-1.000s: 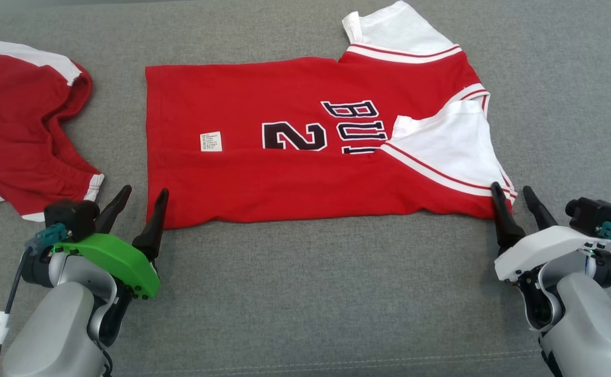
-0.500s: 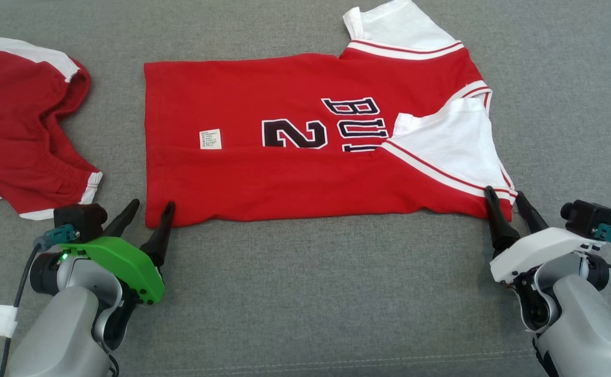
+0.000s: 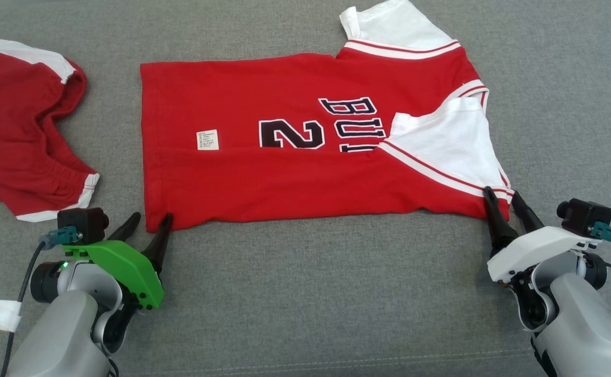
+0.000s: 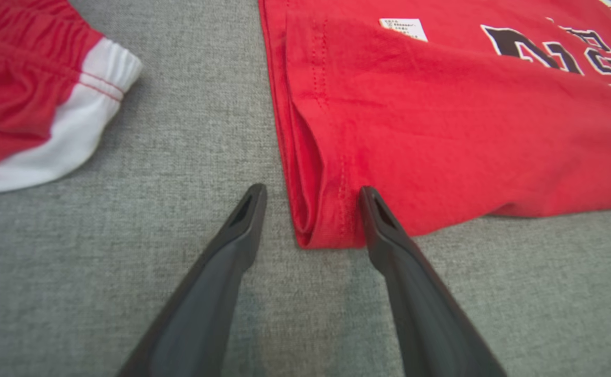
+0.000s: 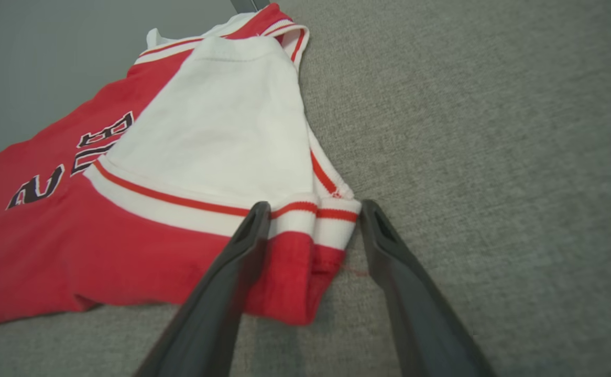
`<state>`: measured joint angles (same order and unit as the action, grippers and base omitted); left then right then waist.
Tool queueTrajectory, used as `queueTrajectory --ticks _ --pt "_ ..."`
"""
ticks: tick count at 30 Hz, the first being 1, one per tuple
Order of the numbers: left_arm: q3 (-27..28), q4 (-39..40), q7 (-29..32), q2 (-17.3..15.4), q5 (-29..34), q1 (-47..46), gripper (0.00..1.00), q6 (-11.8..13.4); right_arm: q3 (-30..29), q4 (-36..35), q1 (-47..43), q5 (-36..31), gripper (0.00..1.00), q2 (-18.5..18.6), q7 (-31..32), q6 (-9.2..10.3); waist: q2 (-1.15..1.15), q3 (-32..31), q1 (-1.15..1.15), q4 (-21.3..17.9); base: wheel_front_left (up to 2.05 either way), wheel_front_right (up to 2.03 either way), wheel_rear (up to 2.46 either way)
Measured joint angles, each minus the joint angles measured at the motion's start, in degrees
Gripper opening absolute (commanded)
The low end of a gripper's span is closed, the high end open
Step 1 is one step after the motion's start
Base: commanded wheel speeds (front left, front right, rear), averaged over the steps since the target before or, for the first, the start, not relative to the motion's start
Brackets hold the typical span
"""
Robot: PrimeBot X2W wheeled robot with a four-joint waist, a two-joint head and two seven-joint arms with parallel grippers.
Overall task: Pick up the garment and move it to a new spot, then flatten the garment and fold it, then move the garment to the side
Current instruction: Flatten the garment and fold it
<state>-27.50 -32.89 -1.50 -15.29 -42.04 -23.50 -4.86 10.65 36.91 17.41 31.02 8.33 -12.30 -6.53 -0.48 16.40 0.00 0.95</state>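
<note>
The garment (image 3: 284, 173) is a red jersey shirt with white sleeves and dark "2" lettering, lying partly folded on the grey fabric surface (image 3: 311, 293). My left gripper (image 3: 152, 215) is open at the shirt's near left corner. In the left wrist view that hem corner (image 4: 326, 230) lies between the two fingers of the left gripper (image 4: 312, 189). My right gripper (image 3: 501, 192) is open at the near right corner. In the right wrist view its fingers straddle the striped shoulder corner (image 5: 305, 246), with the right gripper (image 5: 314, 205) low over the cloth.
A second red garment with white trim (image 3: 17, 136) lies crumpled at the left, a hand's width from the shirt, and shows in the left wrist view as red-and-white cloth (image 4: 22, 94). Bare grey surface stretches in front of and to the right of the shirt.
Both grippers have shifted only slightly at the shirt's near corners, which still lie between their fingers. Both pairs of jaws have narrowed a little. The shirt has stayed in place.
</note>
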Motion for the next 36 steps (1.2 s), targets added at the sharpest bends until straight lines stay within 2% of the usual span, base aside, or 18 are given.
queueTrajectory --ticks 1,2,27,36 --pt "0.0 0.0 0.0 0.0 -0.1 0.0 0.0 -0.1 0.1 0.0 0.0 0.1 0.11 0.0 0.0 0.0 0.0 0.0 0.0 0.0 0.0 0.0 0.0" --pt "0.0 0.0 0.2 0.0 -0.1 0.0 0.0 -0.2 0.1 0.1 0.0 0.3 0.0 0.0 0.0 -0.01 0.0 0.0 0.0 0.0 0.0 0.0 0.0" --pt "-0.2 0.9 -0.1 0.0 -0.6 0.2 0.0 -0.7 0.5 0.2 -0.6 2.8 0.0 0.5 -0.3 -0.52 0.0 -3.9 0.0 0.4 0.0 0.0 0.0" --pt "-0.3 1.4 0.3 -0.6 -1.1 4.5 0.0 -0.7 1.9 -1.5 -4.6 5.4 0.0 1.4 0.4 -0.53 0.0 -6.9 0.0 0.4 0.0 0.0 0.0"
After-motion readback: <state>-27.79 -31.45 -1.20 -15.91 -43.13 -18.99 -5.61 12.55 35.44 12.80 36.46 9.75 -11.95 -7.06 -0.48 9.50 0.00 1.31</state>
